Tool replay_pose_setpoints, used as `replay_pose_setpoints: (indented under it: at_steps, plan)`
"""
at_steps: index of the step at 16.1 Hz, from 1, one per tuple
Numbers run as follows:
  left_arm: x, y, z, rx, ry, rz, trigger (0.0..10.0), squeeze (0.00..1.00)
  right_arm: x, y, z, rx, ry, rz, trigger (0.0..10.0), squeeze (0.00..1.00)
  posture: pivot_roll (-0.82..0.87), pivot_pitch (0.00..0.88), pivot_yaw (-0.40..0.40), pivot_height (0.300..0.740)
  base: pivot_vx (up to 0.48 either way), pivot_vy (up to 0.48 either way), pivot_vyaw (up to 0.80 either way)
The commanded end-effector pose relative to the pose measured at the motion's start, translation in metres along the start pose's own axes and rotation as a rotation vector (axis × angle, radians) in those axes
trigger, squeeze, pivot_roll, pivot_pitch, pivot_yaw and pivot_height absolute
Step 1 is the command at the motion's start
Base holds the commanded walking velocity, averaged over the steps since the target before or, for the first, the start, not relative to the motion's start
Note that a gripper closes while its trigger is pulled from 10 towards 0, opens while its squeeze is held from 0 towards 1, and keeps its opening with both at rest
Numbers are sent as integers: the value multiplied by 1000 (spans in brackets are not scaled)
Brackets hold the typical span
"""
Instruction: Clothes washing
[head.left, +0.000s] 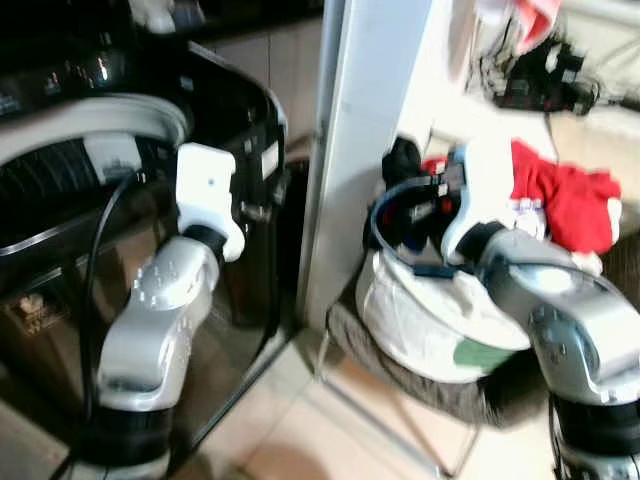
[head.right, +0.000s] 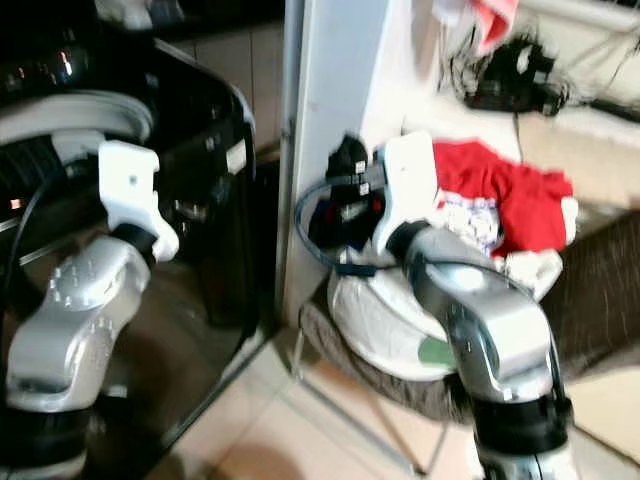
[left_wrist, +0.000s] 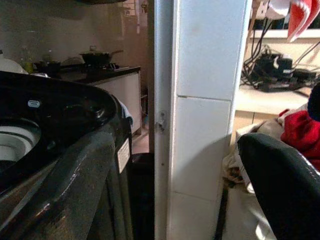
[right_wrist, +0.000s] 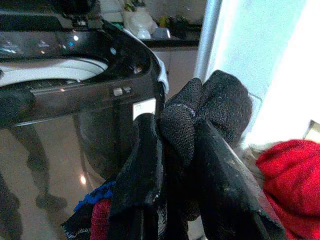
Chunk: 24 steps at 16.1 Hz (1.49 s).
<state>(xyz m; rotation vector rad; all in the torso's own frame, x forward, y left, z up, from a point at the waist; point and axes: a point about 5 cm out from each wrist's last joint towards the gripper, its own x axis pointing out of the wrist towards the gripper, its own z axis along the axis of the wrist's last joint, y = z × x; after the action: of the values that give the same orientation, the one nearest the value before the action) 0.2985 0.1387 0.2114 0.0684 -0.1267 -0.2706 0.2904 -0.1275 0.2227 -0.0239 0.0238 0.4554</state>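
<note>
Now right gripper (right_wrist: 175, 150) pinches dark garment (right_wrist: 205, 110), washer (head.left: 150, 130) opening to its left, nearer the left gripper (left_wrist: 280, 185), grip state unclear.

This is a lived-in home, in a laundry corner just beside the kitchen: a black top-loading washing machine (head.left: 120, 150) stands on the left against a white tiled pillar (left_wrist: 200, 100). Far behind it, a stove with a dark pan (left_wrist: 97, 56) sits on a kitchen surface (left_wrist: 107, 75). To the right lies a heap of clothes (head.left: 560, 200), with tangled cables (left_wrist: 272, 65) on a ledge beyond.
</note>
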Motion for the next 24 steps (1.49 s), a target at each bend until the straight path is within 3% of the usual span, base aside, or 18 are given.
replay_pose_setpoints:
  at_steps: [1,11,15,20,24]
  plan:
    - [-1,-4,-1,3,-6,-3,10000,0,-3,-3,-7,-11,28,-32,10000,0,-34,0,-85,740,356,0,0]
    - [1,-2,-4,10,9,8,10000,0,-5,-1,-16,-41,60,-7,10000,0,-40,0,-82,740,399,0,0]
    - [1,0,-3,15,8,13,10000,0,-5,4,-8,-82,18,33,10000,0,-37,0,-79,740,407,0,0]
    - [2,7,4,31,-5,21,10000,0,-7,18,21,-100,-120,133,10000,0,-35,0,-71,740,378,0,0]
    - [5,9,9,40,-23,9,10000,0,-11,17,19,-90,-108,158,10000,0,-37,0,-61,740,72,0,0]
